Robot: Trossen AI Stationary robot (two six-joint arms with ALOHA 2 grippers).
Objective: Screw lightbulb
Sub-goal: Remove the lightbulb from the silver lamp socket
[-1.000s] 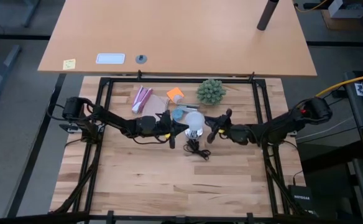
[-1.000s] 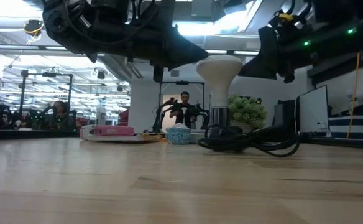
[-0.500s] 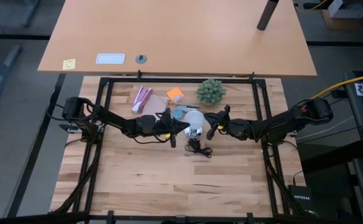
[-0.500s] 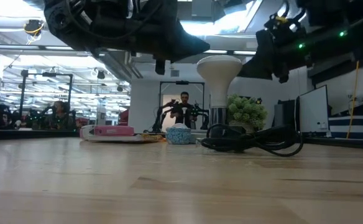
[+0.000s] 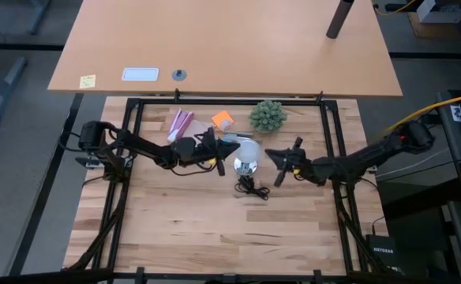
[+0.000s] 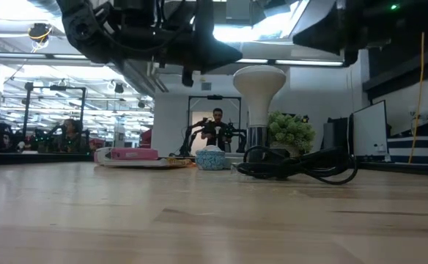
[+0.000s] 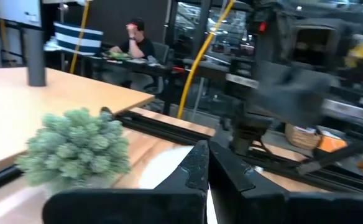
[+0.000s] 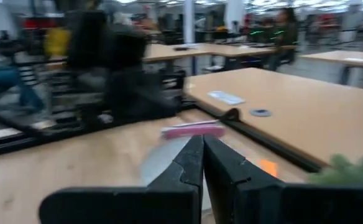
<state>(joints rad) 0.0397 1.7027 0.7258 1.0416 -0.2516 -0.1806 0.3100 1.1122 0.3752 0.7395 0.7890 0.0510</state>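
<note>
At the middle of the wooden table (image 5: 175, 229), the lightbulb (image 5: 248, 151) stands upright in its silver socket base (image 5: 246, 167), with the left gripper (image 5: 232, 142) just beside it and the right gripper (image 5: 271, 154) a little apart, both with fingers closed and holding nothing.

From above we look straight down on the whole pale wooden plank bench (image 5: 191, 229). At bench-top height we look level across it, close to the boards, into the room beyond. Each wrist camera looks forward past its own arm's dark fingers. All four views share the green spiky ball plant (image 5: 267, 115) (image 6: 291, 130) (image 7: 76, 146) (image 8: 349, 169).
</note>
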